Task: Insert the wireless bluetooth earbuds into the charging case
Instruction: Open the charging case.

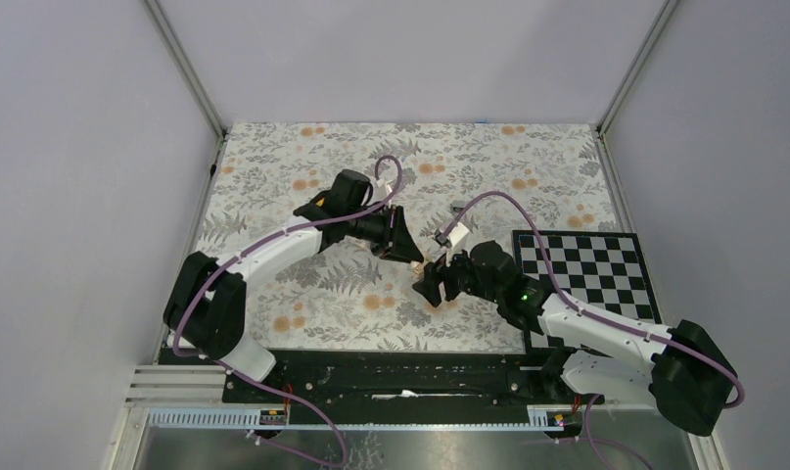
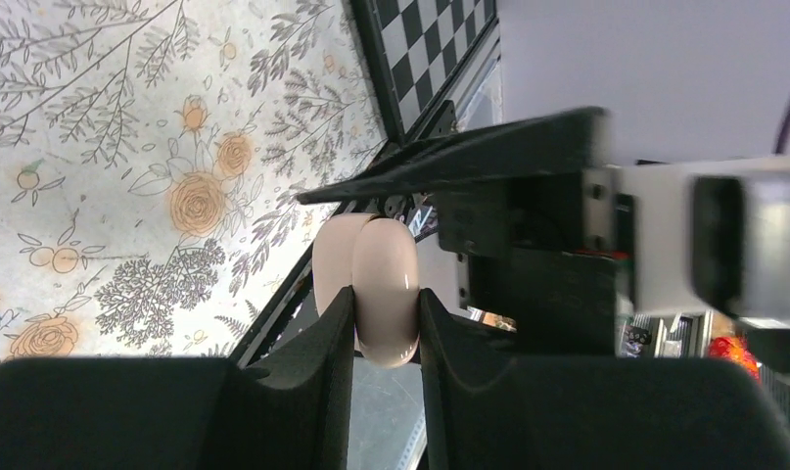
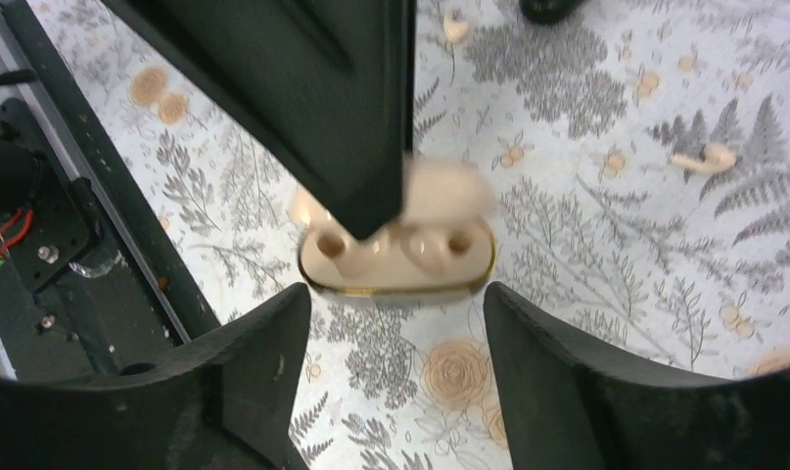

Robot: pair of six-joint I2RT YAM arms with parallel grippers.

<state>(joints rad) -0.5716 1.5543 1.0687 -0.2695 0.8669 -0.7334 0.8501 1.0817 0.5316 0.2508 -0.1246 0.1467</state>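
Near edge first: our right claw (image 3: 395, 300) hangs wide open, nothing in it, right beside the charging case (image 3: 371, 260). Case is peach, lid up, approx mid-bench, just left of the checkerboard (image 1: 586, 274). Left claw (image 2: 386, 299) is pinched tight on it. Both wells look empty, tho the lid's blurred. Toward the far edge, one earbud (image 3: 702, 159) lies on the bench (image 3: 586, 392), well apart from the case. 2nd bud: can't tell. We judge: case open & steadied, no bud seated yet.

Bright even light, soft shadows, blurred close wrist views
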